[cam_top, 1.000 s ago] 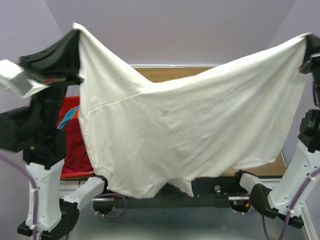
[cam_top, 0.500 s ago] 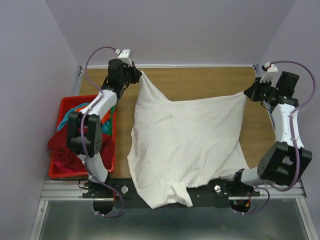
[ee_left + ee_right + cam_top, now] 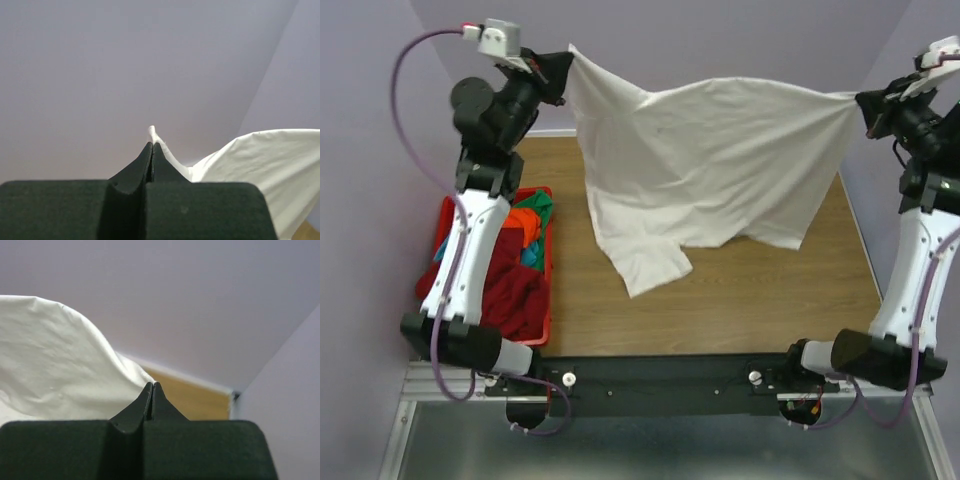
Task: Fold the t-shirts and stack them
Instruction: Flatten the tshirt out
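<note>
A large white t-shirt hangs spread in the air above the table, held by two upper corners. My left gripper is raised at the upper left and shut on one corner; in the left wrist view a tip of white cloth pokes out past its closed gripper. High at the right, my right gripper is shut on the other corner, and the cloth runs off to the left of that gripper. The shirt's lower edge and one sleeve dangle over the wood.
A red plastic basket stands at the table's left edge, holding a dark red shirt, an orange one, a teal one and a green one. The wooden table lies under the hanging shirt; purple walls surround it.
Half a second ago the white shirt lay draped on the table with both arms stretched low towards the back. Both arms have since risen, lifting it into the air between them.
</note>
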